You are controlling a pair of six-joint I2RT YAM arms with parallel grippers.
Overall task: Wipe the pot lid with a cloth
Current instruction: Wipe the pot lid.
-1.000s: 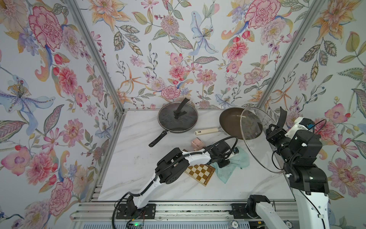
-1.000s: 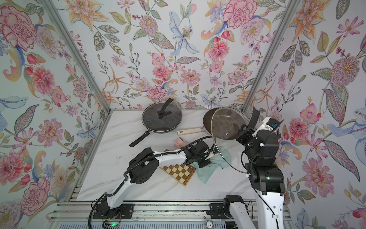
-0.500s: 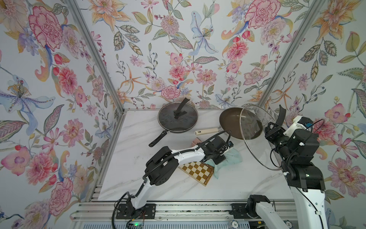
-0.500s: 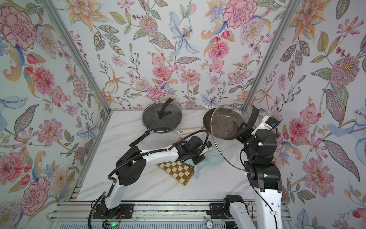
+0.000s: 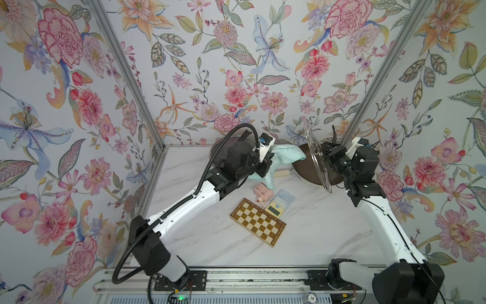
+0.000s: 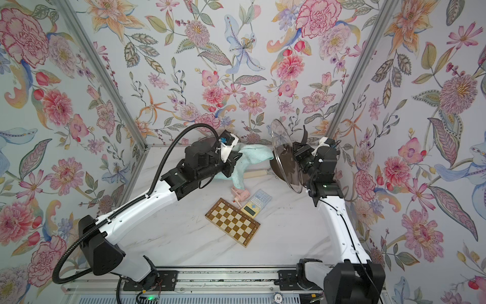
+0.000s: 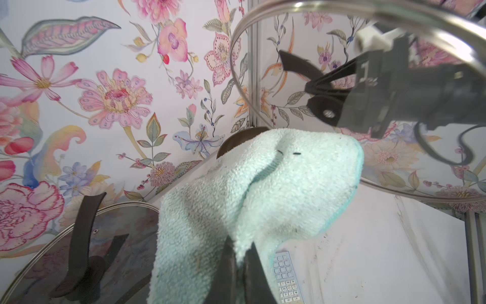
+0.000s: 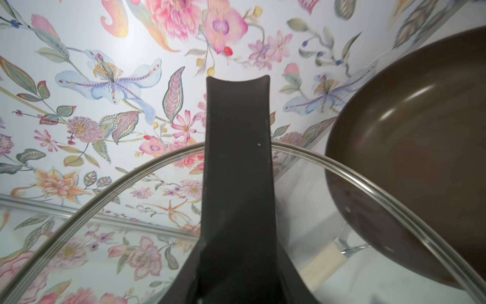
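Lid (image 5: 317, 158) of glass, on edge near brown pan (image 8: 407, 144), handle (image 8: 236, 158) clamped by right gripper (image 5: 327, 154). Cloth (image 5: 285, 158) held aloft, just beside lid's underside; contact unclear. Left gripper (image 7: 240, 246) pinched tight on a cloth fold. Press bulge squarely onto glass, sweep centre to rim, brace lid firmly without loosening pinch.

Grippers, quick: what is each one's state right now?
Left gripper: closed, holding the cloth.
Right gripper: closed on the pot lid by its handle, lid up on edge.
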